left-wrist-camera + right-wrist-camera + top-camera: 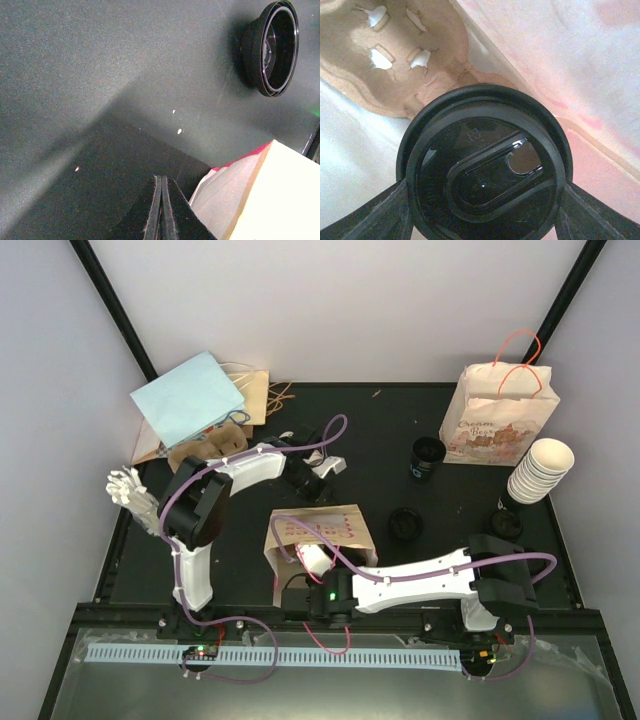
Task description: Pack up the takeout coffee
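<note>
A pink-printed paper takeout bag (pixel 322 524) stands open in the middle of the table. My right gripper (pixel 313 565) reaches into it, shut on a black coffee cup (pixel 317 559). In the right wrist view the cup's black lid (pixel 485 185) fills the space between my right gripper's (pixel 482 202) two fingers. A brown cardboard cup carrier (pixel 385 60) lies just beyond it against the bag's wall (pixel 560 50). My left gripper (pixel 322 488) hovers just behind the bag, its fingers (pixel 155 210) pressed together and empty. The bag's edge (pixel 265 200) is to its right.
A loose black lid (pixel 405 524) (pixel 272 47) lies right of the bag. A black cup (pixel 428 456), a second printed bag (pixel 497 420), stacked white cups (pixel 540 472) and lids (pixel 505 523) stand at the right. A blue bag (pixel 185 400) and carriers (pixel 200 445) are at the back left.
</note>
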Available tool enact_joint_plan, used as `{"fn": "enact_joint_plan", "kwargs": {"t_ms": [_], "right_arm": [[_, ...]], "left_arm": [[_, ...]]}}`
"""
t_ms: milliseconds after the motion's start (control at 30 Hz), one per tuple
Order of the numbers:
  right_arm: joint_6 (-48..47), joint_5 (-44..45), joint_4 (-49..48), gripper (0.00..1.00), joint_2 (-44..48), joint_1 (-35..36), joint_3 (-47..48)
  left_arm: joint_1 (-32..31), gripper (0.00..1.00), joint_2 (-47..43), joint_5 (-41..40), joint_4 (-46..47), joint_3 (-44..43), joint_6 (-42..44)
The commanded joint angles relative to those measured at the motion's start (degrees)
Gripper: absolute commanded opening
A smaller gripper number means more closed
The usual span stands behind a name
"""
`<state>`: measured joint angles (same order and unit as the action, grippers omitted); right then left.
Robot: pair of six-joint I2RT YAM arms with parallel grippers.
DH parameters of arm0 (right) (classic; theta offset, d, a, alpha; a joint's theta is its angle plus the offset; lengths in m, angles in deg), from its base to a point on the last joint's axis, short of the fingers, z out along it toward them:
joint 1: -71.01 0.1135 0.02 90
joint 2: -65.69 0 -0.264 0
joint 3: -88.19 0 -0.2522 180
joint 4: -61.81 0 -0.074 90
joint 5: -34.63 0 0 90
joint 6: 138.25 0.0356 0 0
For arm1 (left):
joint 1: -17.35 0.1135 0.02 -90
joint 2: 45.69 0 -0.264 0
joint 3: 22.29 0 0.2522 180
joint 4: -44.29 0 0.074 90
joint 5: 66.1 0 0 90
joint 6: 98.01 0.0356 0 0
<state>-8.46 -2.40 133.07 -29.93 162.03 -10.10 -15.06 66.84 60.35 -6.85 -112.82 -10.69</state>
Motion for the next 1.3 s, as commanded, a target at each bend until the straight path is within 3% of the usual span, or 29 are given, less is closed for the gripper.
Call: {"fn": "enact_joint_plan", "kwargs": {"t_ms": [0,300,567,867,1267], "right_arm": [[11.73,1.78,5.08,0.52,-0.95,0.15,0.18],[6.01,5.68,1.32,0.51,1.29,0.38,-2.93],[-11.61,5.11,-10.93,0.51,6.59,0.72,-9.69],[-15.32,5.54,-9.25,0.50,4.06,0.66,-7.86],[-18.13,3.81,-8.16,0.50,5.13,0.69,-6.75]], "left_arm": [[-0.50,0.04,0.20,0.54,1.93,0.50,-1.21],[-0.50,0.04,-2.43,-0.36,3.78,2.78,-2.48],[-0.54,0.04,-2.96,0.53,4.59,3.12,-2.77],[-0.54,0.07,-5.76,-3.00,3.32,3.89,-3.37],[-0.44,0.30,-15.89,-10.45,-1.73,4.53,-6.03]]}}
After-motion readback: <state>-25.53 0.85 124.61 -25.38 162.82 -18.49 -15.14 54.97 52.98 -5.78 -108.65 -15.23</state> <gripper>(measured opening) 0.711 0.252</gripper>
